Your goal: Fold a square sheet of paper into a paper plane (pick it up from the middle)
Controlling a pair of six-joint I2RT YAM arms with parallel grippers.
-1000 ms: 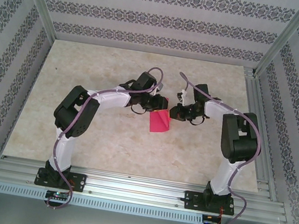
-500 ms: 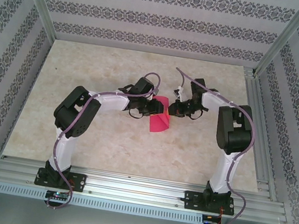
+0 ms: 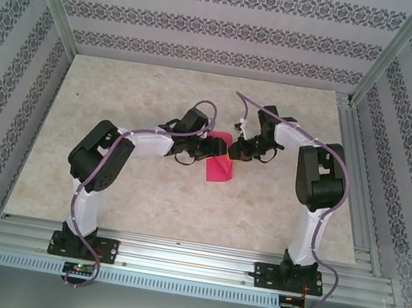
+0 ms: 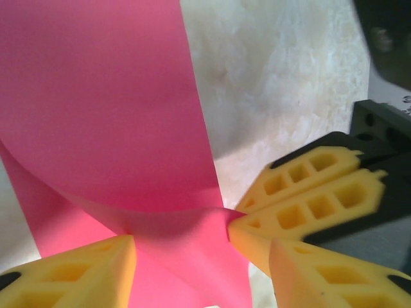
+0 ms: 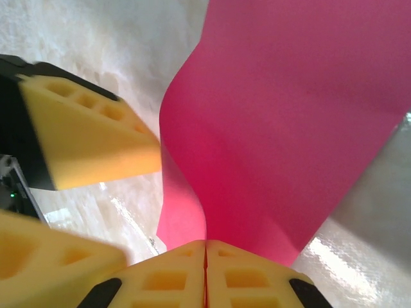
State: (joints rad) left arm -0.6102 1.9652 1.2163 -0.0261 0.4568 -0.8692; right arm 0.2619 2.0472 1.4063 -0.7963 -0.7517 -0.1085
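The pink sheet of paper (image 3: 219,167) hangs bent and curled just above the middle of the table, between the two grippers. My right gripper (image 3: 237,150) is shut on its edge; in the right wrist view its fingers (image 5: 205,245) press together on the sheet (image 5: 295,115). My left gripper (image 3: 211,148) stands open on the other side. In the left wrist view the sheet (image 4: 109,109) passes between the left gripper's (image 4: 200,255) spread jaws without being pinched. The right gripper (image 4: 232,221) shows there shut on the paper's edge.
The beige marbled table (image 3: 143,199) lies under both arms. Patterned walls and metal frame rails (image 3: 173,255) close it in on all sides. One left finger (image 5: 96,128) sits close beside the right gripper.
The left gripper's jaws have opened off the sheet. Both grippers and the sheet have hardly moved, and the right arm's elbow has swung inward.
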